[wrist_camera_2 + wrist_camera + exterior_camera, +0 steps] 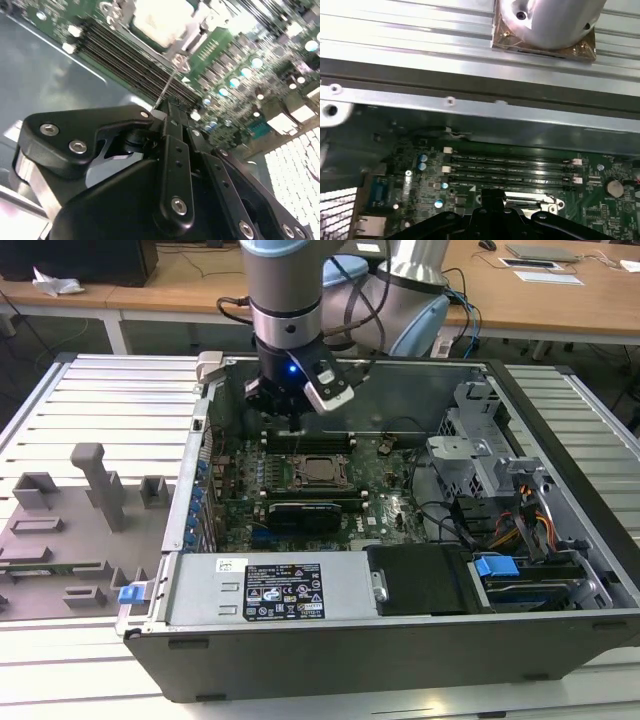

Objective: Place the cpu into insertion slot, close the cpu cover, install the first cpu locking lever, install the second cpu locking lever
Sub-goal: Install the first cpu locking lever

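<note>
jaws: pinched together at locking lever [169, 84] end, grip unsure | cpu [159, 21]: seated | lever: thin springy steel, likely slippery, take its free end

An open computer case [400, 665] lies on a slatted metal desk [100, 410]. Inside the case, along the wall nearest the exterior view's camera, sits a grey power supply [200, 590] with a label. Just to the exterior view's right of it are a black drive box [420, 580] and a blue clip [497, 566]. Outside the case, on the exterior view's left, rests a grey fixture tray [60, 540] with upright blocks. Behind the case stand wooden desks [580, 305], one bearing crumpled white paper [55, 283].
</note>
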`<state>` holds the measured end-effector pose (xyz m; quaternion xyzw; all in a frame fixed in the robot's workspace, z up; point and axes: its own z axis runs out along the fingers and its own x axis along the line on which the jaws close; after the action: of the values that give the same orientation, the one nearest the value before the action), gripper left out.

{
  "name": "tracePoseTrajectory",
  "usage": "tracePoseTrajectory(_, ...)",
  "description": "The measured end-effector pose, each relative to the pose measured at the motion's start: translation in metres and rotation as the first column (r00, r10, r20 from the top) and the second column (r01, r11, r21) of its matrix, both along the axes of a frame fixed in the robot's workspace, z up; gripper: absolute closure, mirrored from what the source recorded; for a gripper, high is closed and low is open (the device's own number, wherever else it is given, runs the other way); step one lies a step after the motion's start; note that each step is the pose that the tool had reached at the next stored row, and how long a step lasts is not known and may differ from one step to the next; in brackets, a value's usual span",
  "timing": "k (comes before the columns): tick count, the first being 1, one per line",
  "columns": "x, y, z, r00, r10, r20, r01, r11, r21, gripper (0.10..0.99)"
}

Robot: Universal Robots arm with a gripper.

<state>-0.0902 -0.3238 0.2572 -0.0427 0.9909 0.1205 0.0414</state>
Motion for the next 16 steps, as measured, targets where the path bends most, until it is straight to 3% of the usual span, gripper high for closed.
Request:
tracePoseTrajectory(2,0.0252,-0.0035,-0.0027,1.0,0.0,-0.0003,0.0,1.0,0.0,0.98)
tracePoseTrajectory(3,0.03,-0.0042,-0.0032,1.0,0.0,-0.0003,0.0,1.0,0.0,0.98)
tracePoseTrajectory(9,0.0321,-0.0043,-0.0036,1.0,0.0,0.0007,0.0,1.0,0.0,0.98)
tracePoseTrajectory(11,0.032,-0.0043,-0.0058,0.9998,0.0,0.0183,0.0,1.0,0.0,0.98)
tracePoseTrajectory(12,0.032,-0.0043,-0.0073,0.9997,0.0,0.0243,0.0,1.0,0.0,0.98)
tracePoseTrajectory(14,0.0321,-0.0043,-0.0094,0.9996,0.0,0.0291,0.0,1.0,0.0,0.98)
tracePoseTrajectory(16,0.032,-0.0044,-0.0099,0.9996,0.0,0.0296,0.0,1.0,0.0,0.98)
